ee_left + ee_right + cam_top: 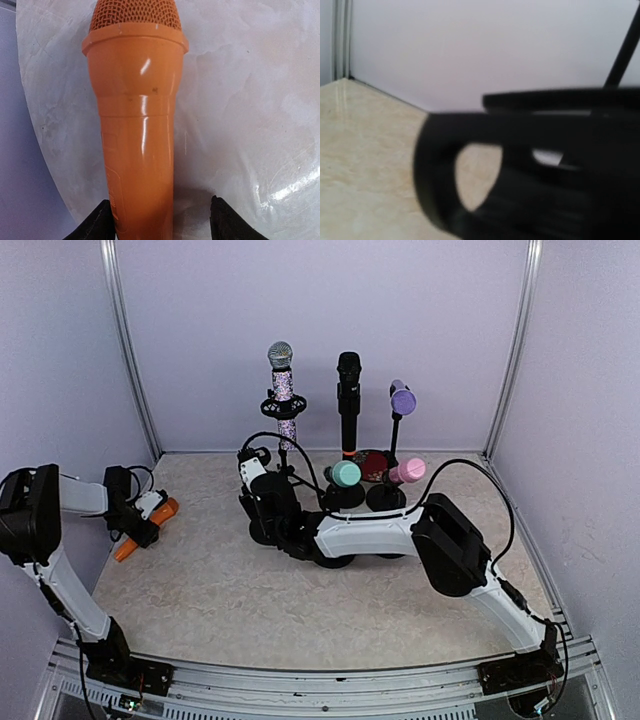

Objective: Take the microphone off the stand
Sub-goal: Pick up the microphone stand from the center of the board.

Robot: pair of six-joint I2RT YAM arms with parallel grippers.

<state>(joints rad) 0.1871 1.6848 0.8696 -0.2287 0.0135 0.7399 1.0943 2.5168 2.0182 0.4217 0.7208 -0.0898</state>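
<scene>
Orange plastic microphone (137,125) lies on the table (240,100), well apart from the stands (385,498), between the left gripper's (161,222) parted fingers — retreat straight back without nudging it — while the right gripper's (268,515) grip cannot be told.

orange microphone (137,125) runs off the bottom edge (tail unseen)

An orange microphone (152,521) lies on the tabletop (220,610) at the far left, with the left claw (135,518) over its middle. The right claw (262,502) is raised above the table near a stand (268,405) holding a glittery microphone (283,380) (upright, silver-headed). A black microphone (348,400) stands just beside it.
</scene>
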